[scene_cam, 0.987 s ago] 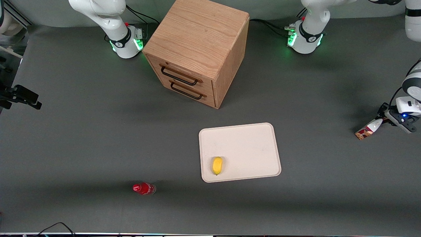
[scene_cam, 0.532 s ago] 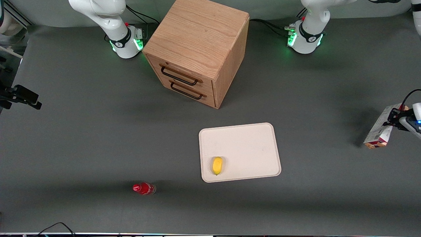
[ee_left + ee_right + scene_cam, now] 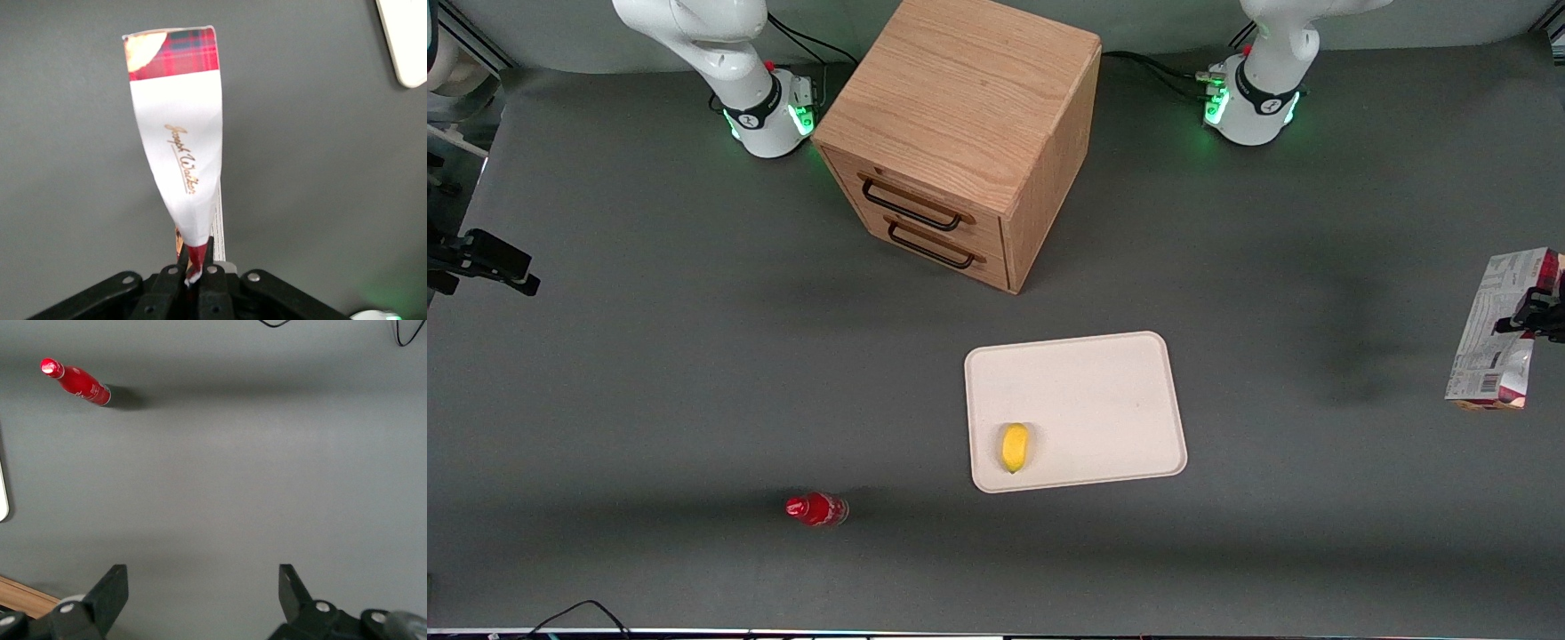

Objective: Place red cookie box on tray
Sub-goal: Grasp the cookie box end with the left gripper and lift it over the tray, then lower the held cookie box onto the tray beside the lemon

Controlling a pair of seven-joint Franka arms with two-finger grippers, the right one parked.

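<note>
Gripper: clenched on the near end of the red cookie box, the two black fingers pinching the thin carton between them; in the front view the gripper shows only at the frame's edge, toward the working arm's end of the table.
Red cookie box: held up off the table, its whitish printed face with the barcode turned to the front camera; from the wrist camera a narrow white side with gold script and a red plaid end shows.
Tray: flat on the table, well apart from the box, with only a rounded corner seen by the wrist camera.
Lemon: a small yellow fruit lying on the tray, close to the rim nearest the front camera.
Cabinet: wooden, two drawers with dark handles, farther from the front camera than the tray.
Bottle: small, red, lying on the table toward the parked arm's end, nearer the front camera than the tray.
</note>
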